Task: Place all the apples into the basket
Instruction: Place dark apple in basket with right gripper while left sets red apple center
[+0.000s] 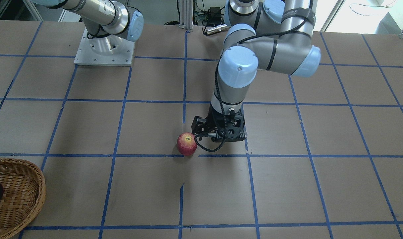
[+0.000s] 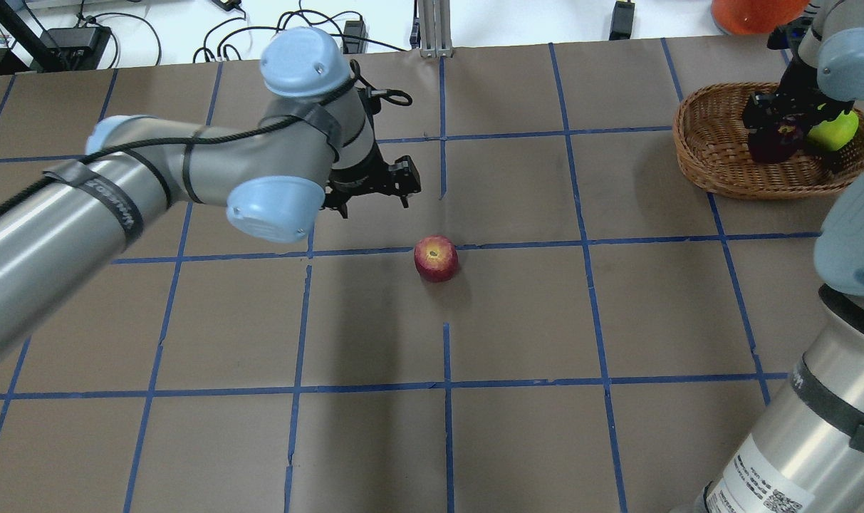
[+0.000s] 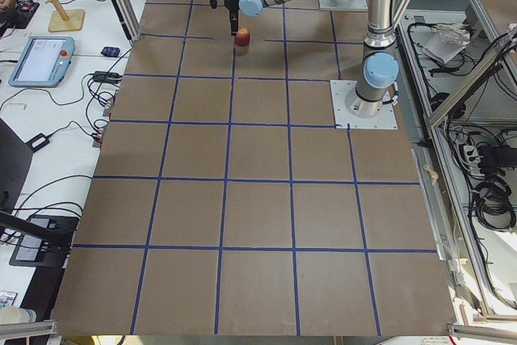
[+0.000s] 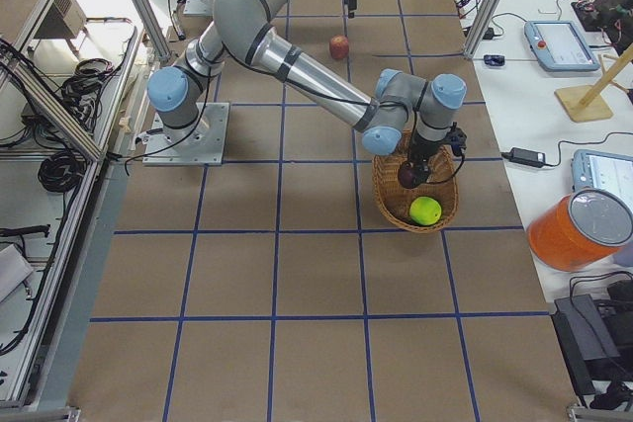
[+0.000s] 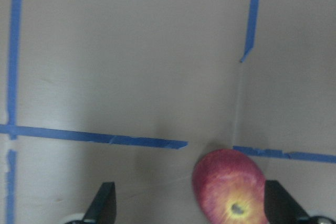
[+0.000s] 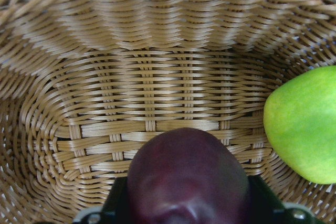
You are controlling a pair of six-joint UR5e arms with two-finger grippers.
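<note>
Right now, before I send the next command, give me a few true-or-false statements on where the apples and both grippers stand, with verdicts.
1. The red apple sits on the table, outside the basket. True.
2. The green apple lies on the table beside the basket. False: it lies inside the basket.
3. The left gripper is open, and the red apple is below its fingers and off to one side, not gripped. True.
4. The right gripper is empty. False: the purple apple sits tight between its fingers, inside the basket's rim.
</note>
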